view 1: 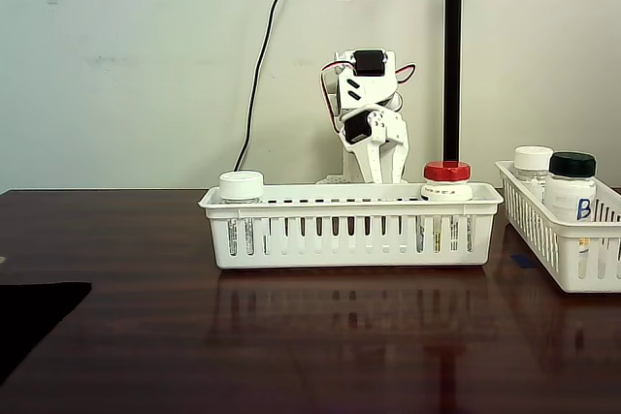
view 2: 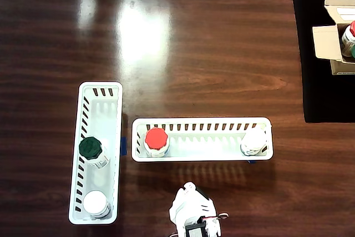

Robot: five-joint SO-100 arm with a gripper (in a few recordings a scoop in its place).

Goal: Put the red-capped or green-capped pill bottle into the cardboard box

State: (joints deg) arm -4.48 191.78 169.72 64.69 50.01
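A red-capped pill bottle [view 1: 446, 179] [view 2: 156, 139] stands upright at one end of the middle white basket [view 1: 349, 237] [view 2: 202, 156]. In the side basket [view 1: 568, 249] [view 2: 94, 101] stands a dark-green-capped bottle [view 1: 571, 186] [view 2: 91, 148] marked with a blue "B". The cardboard box [view 2: 327, 43] sits at the overhead view's right edge with its flaps open; a red cap [view 2: 352, 30] and a sliver of green [view 2: 353, 52] show inside it. My gripper [view 1: 380, 167] [view 2: 186, 192] hangs folded behind the middle basket, shut and empty, apart from every bottle.
A white-capped bottle [view 1: 241, 186] [view 2: 255, 140] stands at the middle basket's other end, another [view 1: 533, 160] [view 2: 95, 202] in the side basket. A black mat [view 2: 321, 98] [view 1: 29, 322] lies under the box. A black pole [view 1: 452, 55] rises behind the arm.
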